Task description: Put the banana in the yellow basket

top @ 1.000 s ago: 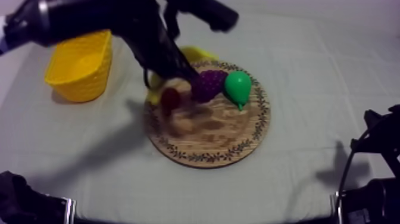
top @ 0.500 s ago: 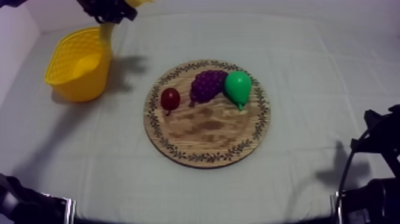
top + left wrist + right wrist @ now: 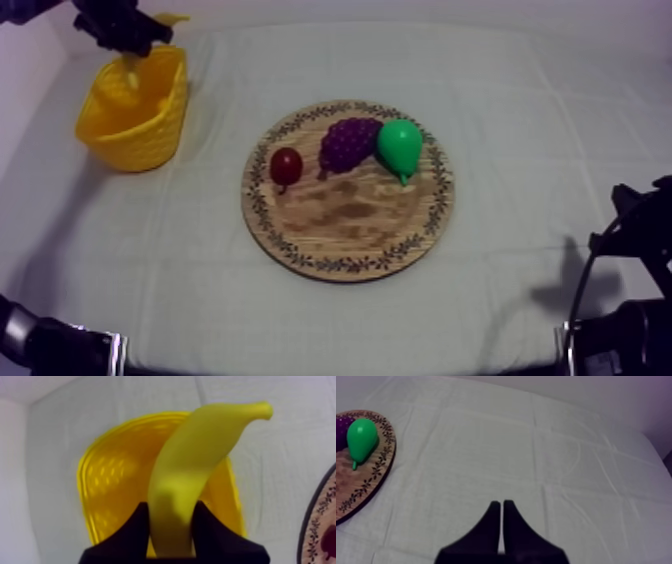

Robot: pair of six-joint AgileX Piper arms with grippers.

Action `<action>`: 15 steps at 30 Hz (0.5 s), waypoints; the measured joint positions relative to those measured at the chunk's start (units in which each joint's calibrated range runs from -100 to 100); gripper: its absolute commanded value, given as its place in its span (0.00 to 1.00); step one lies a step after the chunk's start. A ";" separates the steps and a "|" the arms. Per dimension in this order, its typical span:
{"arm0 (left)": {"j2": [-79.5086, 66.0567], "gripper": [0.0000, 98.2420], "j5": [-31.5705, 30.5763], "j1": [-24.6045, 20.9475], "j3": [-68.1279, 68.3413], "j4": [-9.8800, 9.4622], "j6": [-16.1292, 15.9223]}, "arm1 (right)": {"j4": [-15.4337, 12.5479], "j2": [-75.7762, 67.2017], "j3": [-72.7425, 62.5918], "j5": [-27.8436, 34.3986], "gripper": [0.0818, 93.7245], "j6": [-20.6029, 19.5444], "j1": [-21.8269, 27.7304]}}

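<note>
Most of the task looks done: our left end effector grasps the banana over the yellow basket at the far left, off the wooden board, so we judge only the release remains, our right end effector clenched on nothing.

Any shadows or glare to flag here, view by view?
Top view: soft even light, no glare; a dim shadow on the cloth at lower right. Left wrist view: the banana is slightly darker where the left hand grips it, over the yellow basket. Right wrist view: flat light; the pear casts hardly any shadow.
</note>
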 measured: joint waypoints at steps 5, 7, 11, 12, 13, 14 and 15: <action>1.51 0.19 -3.41 -2.12 3.00 0.47 0.70 | 0.00 0.00 0.00 -0.02 0.00 0.00 0.00; 2.05 0.19 -4.43 -2.72 4.14 0.60 0.89 | 0.00 0.00 0.00 -0.02 0.00 0.00 0.00; 3.42 0.19 -6.95 -3.74 5.90 1.11 1.20 | 0.00 0.00 0.00 -0.02 0.00 0.00 0.00; 3.68 0.19 -7.53 -3.85 6.35 1.18 1.31 | 0.00 0.00 0.00 -0.02 0.00 0.00 0.00; 3.99 0.19 -8.08 -3.93 6.85 1.28 1.43 | 0.00 0.00 0.00 -0.02 0.00 0.00 0.00; 4.08 0.19 -8.47 -3.97 7.29 1.28 1.63 | 0.00 0.00 0.00 -0.02 0.00 0.00 0.00; 4.29 0.19 -9.23 -4.01 7.89 1.28 1.85 | 0.00 0.00 0.00 -0.02 0.00 0.00 0.00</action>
